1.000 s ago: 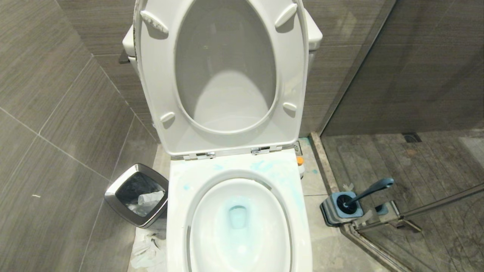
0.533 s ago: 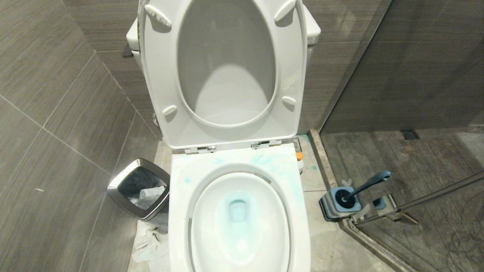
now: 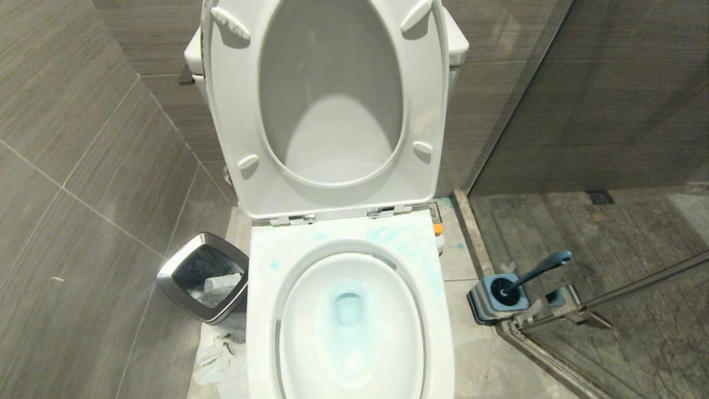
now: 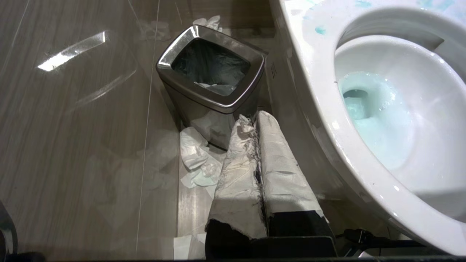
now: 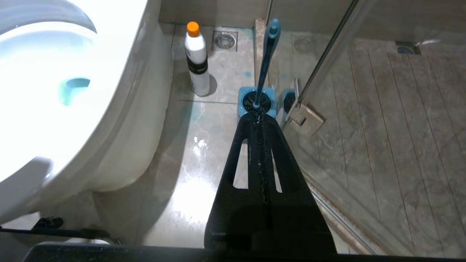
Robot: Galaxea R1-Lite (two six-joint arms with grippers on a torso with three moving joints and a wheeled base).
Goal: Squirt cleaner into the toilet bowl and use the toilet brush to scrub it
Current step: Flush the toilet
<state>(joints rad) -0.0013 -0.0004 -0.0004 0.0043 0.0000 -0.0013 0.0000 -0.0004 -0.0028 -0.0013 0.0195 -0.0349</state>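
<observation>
Grey wood-grain tiles (image 3: 83, 166) line the walls of a cramped bathroom, with a glass shower screen (image 3: 609, 138) closing off the right side. At centre stands the toilet bowl (image 3: 266, 310), its white seat and lid (image 3: 232, 138) tipped up against the cistern. Pale turquoise cleaner (image 3: 396, 238) is smeared across the far right of the broad rim, and the water at the bottom of the basin is tinted the same blue. On the floor to the left sits a square steel waste bin (image 3: 169, 280) with a dark liner, crumpled tissue (image 3: 219, 363) strewn on the tiles just beside it. To the right, near the foot of the shower screen, the toilet brush (image 3: 540, 269) leans in its square blue-and-grey holder (image 3: 484, 302), handle tilted away to the right. A white bottle with an orange cap (image 5: 196, 62) stands upright between toilet and holder. Left gripper (image 4: 255, 122), fingers wrapped in white and pressed together, hangs empty low beside the bin. Right gripper (image 5: 259, 118), black and likewise clenched on nothing, points at the brush holder from the near side.
</observation>
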